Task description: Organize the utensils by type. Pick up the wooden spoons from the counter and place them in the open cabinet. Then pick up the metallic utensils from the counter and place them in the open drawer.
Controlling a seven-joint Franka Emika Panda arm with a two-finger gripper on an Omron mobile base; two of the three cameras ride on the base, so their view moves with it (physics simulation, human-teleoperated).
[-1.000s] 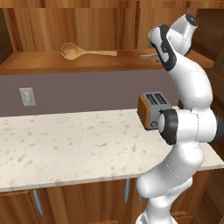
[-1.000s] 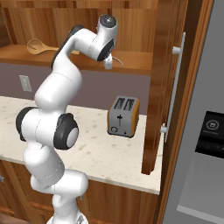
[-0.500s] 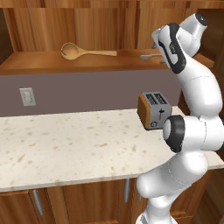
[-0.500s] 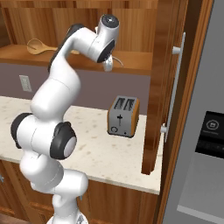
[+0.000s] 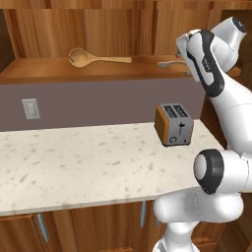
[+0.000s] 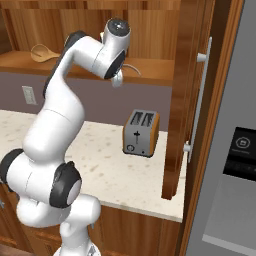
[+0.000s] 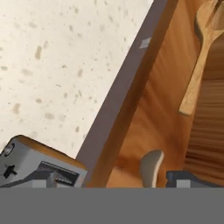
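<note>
The tan wooden spoon (image 5: 98,58) lies flat on the open cabinet (image 5: 59,71) shelf; the tool (image 7: 109,179) hangs released above what seems a small silver spoon (image 7: 151,167).

Matt wooden spoon (image 5: 93,57), speckled stone counter (image 5: 74,162)

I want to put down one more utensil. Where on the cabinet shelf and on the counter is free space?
On the open cabinet shelf, bare wood lies left of the wooden spoon and between its handle and the silver spoon. The counter is bare left of the toaster. The shelf's right end is crowded by the gripper.
</note>
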